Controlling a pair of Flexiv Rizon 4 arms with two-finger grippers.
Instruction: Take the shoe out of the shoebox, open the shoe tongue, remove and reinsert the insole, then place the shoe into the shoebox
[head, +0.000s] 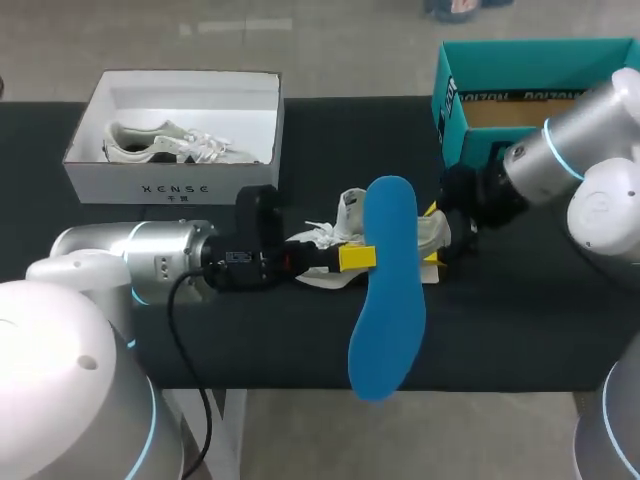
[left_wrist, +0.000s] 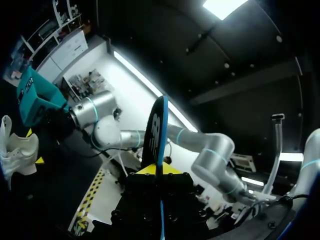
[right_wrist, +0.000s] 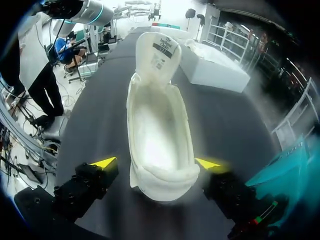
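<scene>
Left pincer (head: 357, 257): clamped on blue insole (head: 385, 300) at mid-length; insole runs 12 to 6 o'clock, lower end past desk (head: 520, 320) edge
right pincer (right_wrist: 155, 163): fingers apart, straddling heel of shoe (right_wrist: 159, 125), one finger visibly clear of it
shoe: white, upright at desk centre, tongue pulled up
white shoebox (head: 170, 185): 10 o'clock on desk, second shoe (head: 165, 145) inside
teal box (head: 530, 65): 2 o'clock
</scene>
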